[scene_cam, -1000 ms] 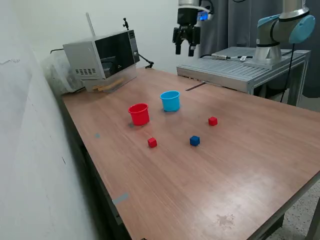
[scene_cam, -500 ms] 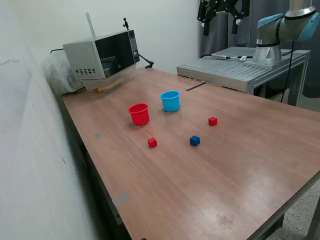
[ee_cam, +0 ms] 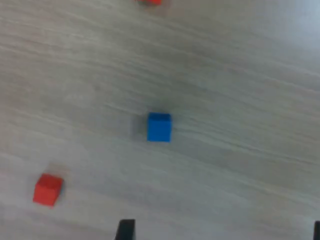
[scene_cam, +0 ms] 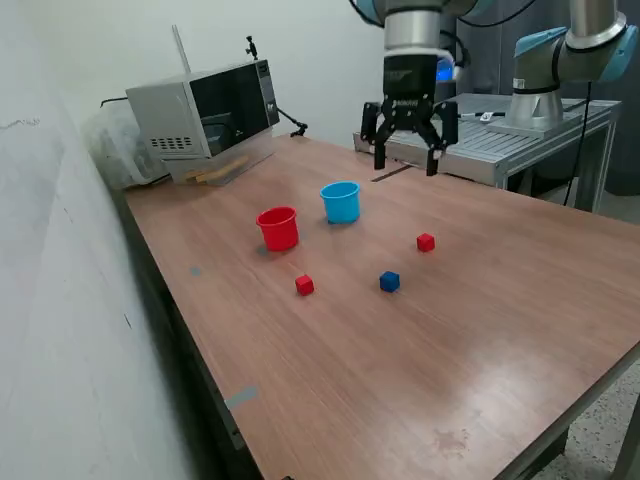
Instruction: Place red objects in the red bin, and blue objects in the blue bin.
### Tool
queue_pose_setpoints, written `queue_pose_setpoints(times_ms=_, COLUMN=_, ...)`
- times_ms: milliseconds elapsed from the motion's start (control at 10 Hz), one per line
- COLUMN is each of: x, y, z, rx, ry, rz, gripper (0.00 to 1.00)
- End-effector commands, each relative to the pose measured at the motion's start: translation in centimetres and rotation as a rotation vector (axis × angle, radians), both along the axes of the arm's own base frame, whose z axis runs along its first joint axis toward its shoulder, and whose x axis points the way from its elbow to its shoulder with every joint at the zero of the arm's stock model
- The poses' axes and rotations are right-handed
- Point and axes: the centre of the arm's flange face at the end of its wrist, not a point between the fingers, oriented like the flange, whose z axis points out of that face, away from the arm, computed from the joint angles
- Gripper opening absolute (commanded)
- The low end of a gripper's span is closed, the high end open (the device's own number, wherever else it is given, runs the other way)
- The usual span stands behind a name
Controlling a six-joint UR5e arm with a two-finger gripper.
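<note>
A microwave oven (scene_cam: 205, 115) is sitting at the far corner of the wooden table (scene_cam: 480, 330), toward the exterior view's left, with a bundle of clear plastic (scene_cam: 115, 150) lying beside it. A grey metal platform (scene_cam: 480, 135) is standing behind the table on the exterior view's right, carrying the arm's base (scene_cam: 540, 100). None of these is lying between the gripper and the cubes; the tabletop around the cubes is bare wood.

The gripper (scene_cam: 406, 160) is hanging above the far part of the table, just to the exterior view's right of the blue cup, with its two fingers (scene_cam: 380, 155) spread wide apart and holding nothing. In the wrist view only the dark finger tips (ee_cam: 125, 230) are showing at the frame edge.

Counting what is showing: two cups, two red cubes and one blue cube. The red cup (scene_cam: 278, 228) and the light blue cup (scene_cam: 340, 201) are standing upright near each other, not touching, the red one toward the exterior view's left. One red cube (scene_cam: 304, 285) is lying in front of the red cup; the other red cube (scene_cam: 425, 242) is lying toward the exterior view's right, well apart from it. The blue cube (scene_cam: 389, 282) is resting between them, nearer the camera than the right red cube. In the blurred wrist view the blue cube (ee_cam: 159, 127) is sitting near mid-frame, with one red cube (ee_cam: 47, 189) well apart and another red cube (ee_cam: 150, 2) barely showing at the edge.
</note>
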Motion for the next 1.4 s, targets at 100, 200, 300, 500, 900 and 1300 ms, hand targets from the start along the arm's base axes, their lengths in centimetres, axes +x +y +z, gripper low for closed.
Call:
queue_pose_setpoints(times_ms=100, x=-3.8, y=4.6, z=-13.5, rx=0.017, ry=-0.083, rz=-0.067, gripper=1.00)
queue_pose_setpoints(times_ms=200, x=-3.9, y=4.7, z=-14.4, rx=0.025, ry=-0.078, rz=-0.068, gripper=1.00)
queue_pose_setpoints(times_ms=300, x=-3.9, y=4.6, z=-14.6, rx=0.024, ry=-0.078, rz=-0.068, gripper=1.00)
queue_pose_setpoints(times_ms=500, x=-3.1, y=3.1, z=-15.0, rx=0.026, ry=-0.088, rz=-0.047, gripper=1.00)
queue_pose_setpoints(times_ms=900, x=-2.4, y=0.3, z=-14.8, rx=0.024, ry=-0.084, rz=-0.010, gripper=1.00)
queue_pose_setpoints(times_ms=1300, x=-2.7, y=0.6, z=-15.6, rx=0.021, ry=-0.073, rz=-0.014, gripper=1.00)
